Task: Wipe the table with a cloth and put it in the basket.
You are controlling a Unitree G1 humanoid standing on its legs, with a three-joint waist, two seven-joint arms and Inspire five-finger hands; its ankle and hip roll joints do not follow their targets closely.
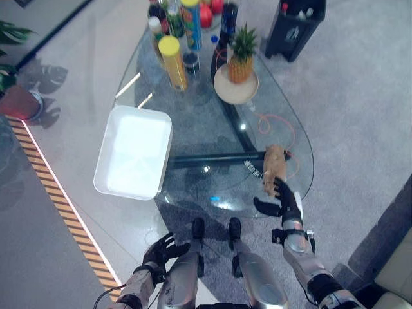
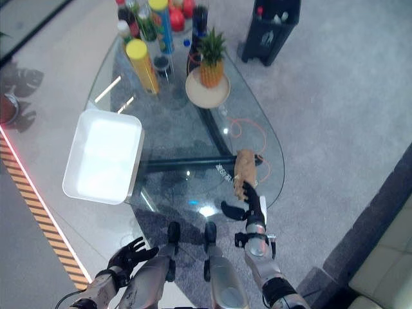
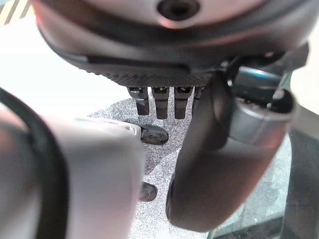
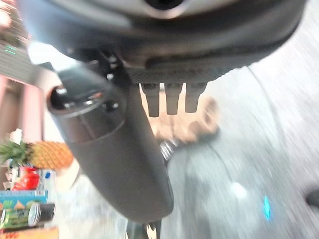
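Cloth: crumpled tan cloth (image 1: pixel 274 167) lying on the near right part of the table, just beside the right edge, a thin orange cord looping next to it.
Potted plant: green leaves in a red-brown pot (image 1: pixel 19 100) on the floor at far left, well apart from the table.
Floor strip: orange-and-black striped band (image 1: pixel 61 209) running diagonally along the floor on the left.
Left hand: dark left hand (image 1: pixel 162 250) at the near left, well above the table's height, short of its near edge, fingers loosely spread and holding nothing; the left wrist view shows its fingers straight with the thumb standing out.
Basket: white rectangular plastic basket (image 1: pixel 103 183) sitting on the left edge of the table, part of it hanging over the rim, nothing visible inside.
Table: rounded clear glass table (image 1: pixel 193 122) on a dark frame, grey carpet showing through it.
Cans and bottles: tall yellow-lidded can (image 1: pixel 172 62) with other colourful cans and bottles clustered at the far end of the table.
Pineapple: small pineapple (image 1: pixel 241 55) standing upright on a round beige plate (image 1: pixel 222 90), right of the yellow-lidded can.
Right hand: dark right hand (image 1: pixel 283 199) at the near right edge of the table, fingers straight and relaxed, fingertips high above the near end of the cloth, thumb out to the side, not pinching anything.
Bin: black bin (image 1: pixel 293 26) on the floor beyond the table's far right.
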